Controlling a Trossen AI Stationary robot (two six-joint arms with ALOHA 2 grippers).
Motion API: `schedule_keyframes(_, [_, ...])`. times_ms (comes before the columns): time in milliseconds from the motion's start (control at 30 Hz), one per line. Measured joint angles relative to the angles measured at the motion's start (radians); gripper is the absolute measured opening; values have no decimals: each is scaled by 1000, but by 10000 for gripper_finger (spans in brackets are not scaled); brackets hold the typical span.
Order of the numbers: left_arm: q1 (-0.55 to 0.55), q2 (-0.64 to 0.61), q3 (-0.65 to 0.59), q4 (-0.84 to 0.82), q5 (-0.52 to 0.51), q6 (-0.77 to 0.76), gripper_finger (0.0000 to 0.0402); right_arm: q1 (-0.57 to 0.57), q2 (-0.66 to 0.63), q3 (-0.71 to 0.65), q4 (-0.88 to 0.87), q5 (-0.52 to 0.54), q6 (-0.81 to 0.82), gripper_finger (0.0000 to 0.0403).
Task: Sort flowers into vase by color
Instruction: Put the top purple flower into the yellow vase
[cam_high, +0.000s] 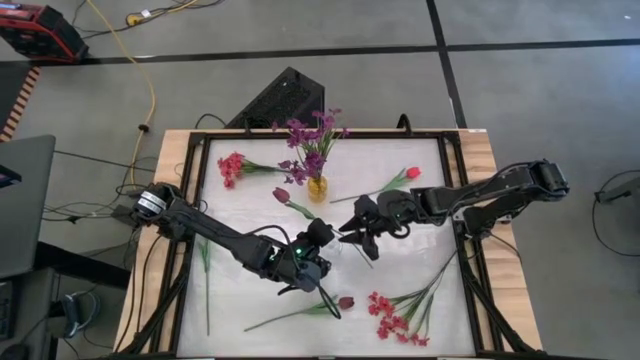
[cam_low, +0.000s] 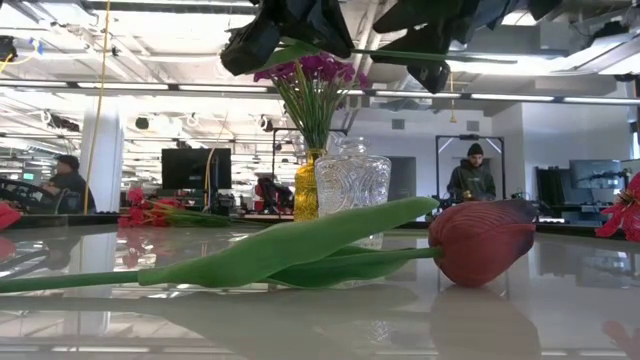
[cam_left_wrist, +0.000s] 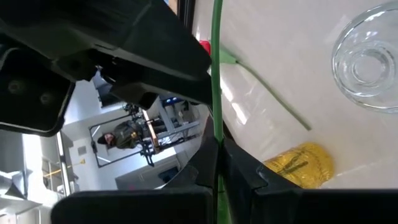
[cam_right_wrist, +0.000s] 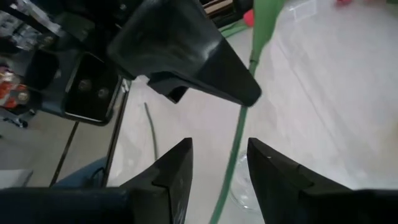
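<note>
Near the middle of the table (cam_high: 420, 300), the left gripper (cam_left_wrist: 217, 163) is clenched on a thin green stem (cam_left_wrist: 216, 74) held up in the air. The right gripper (cam_right_wrist: 219, 163) faces it with its jaws parted on either side of the same stem, not yet closed on it; this looks like a handover between the arms.

The yellow vase (cam_high: 317, 188), near the far edge, already holds purple flowers (cam_high: 310, 140). The clear glass vase (cam_low: 352, 182) beside it appears to be empty.

Much seems left. A pink-red sprig (cam_high: 232, 166) lies toward the far left corner, a red tulip (cam_high: 411, 173) toward the far right, a dark tulip (cam_high: 283, 195) just left of the yellow vase, another dark tulip (cam_high: 345, 301) near the front edge, and a red spray (cam_high: 395, 318) toward the front right.
</note>
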Motion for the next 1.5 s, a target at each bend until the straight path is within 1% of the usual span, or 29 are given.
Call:
schedule_keyframes(100, [0, 0, 0, 0, -1, -6, 0, 0, 1, 0, 1, 0, -22, 163])
schedule_keyframes(267, [0, 0, 0, 0, -5, -11, 0, -1, 1, 0, 0, 0, -33, 122])
schedule_keyframes(400, [-1, 0, 0, -1, -57, -32, 0, -2, 1, 0, 0, 2, -33, 94])
schedule_keyframes(700, [-1, 0, 0, 0, -70, -49, 0, -2, 1, 0, -3, 5, -34, 72])
schedule_keyframes(767, [-1, -1, 0, 0, -70, -48, 0, -2, 1, 0, -6, 6, -41, 57])
schedule_keyframes(867, [-2, -1, 0, -1, -71, -51, 0, -2, 1, 0, -8, 8, -75, 22])
schedule_keyframes(967, [-2, -2, 0, -1, -70, -57, 4, -2, 1, 0, -8, 8, -89, 16])
schedule_keyframes(1067, [-2, -2, 0, -1, -71, -64, 24, -2, 1, 0, -4, 7, -94, 16])
schedule_keyframes(1233, [-25, -2, 0, -9, -117, -175, 78, -23, -23, 0, -37, 14, -128, 16])
schedule_keyframes(1333, [-52, -2, 0, -29, -169, -257, 110, -46, -51, 0, -93, 72, -149, 16])
schedule_keyframes(1400, [-82, -2, 0, -54, -208, -335, 126, -61, -82, -20, -90, 115, -149, 16])
schedule_keyframes(1500, [-136, -7, 0, -169, -221, -477, 138, -83, -149, -80, -65, 165, -146, 16])
